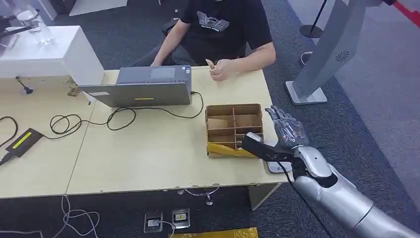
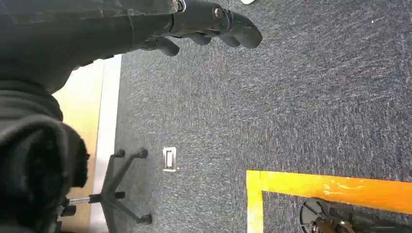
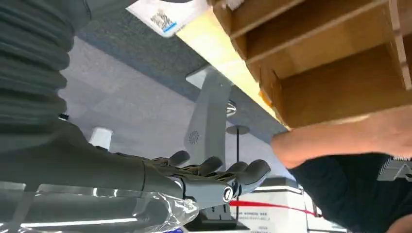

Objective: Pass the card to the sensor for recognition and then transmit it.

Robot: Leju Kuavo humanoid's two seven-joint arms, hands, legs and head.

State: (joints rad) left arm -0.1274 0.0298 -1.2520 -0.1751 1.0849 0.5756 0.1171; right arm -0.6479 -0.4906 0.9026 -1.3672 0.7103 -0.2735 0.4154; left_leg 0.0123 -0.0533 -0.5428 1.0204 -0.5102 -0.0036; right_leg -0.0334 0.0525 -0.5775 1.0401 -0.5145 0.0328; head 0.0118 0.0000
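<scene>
My right hand (image 1: pixel 286 128) hovers released beside the box (image 1: pixel 233 130), ready for the card (image 1: pixel 211 64); left hand (image 2: pixel 204 22) hangs open, empty.

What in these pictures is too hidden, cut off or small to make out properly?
- Small item in the person's hand, head view: too small to tell if it is the card.
- Cardboard box compartments, head view: the dark device in front covers the near corner.
- Left robot hand, left wrist view: cut off by the picture's edge.
- White label, right wrist view: print too blurred to read.
- Right robot hand, head view: open, holding nothing.
</scene>
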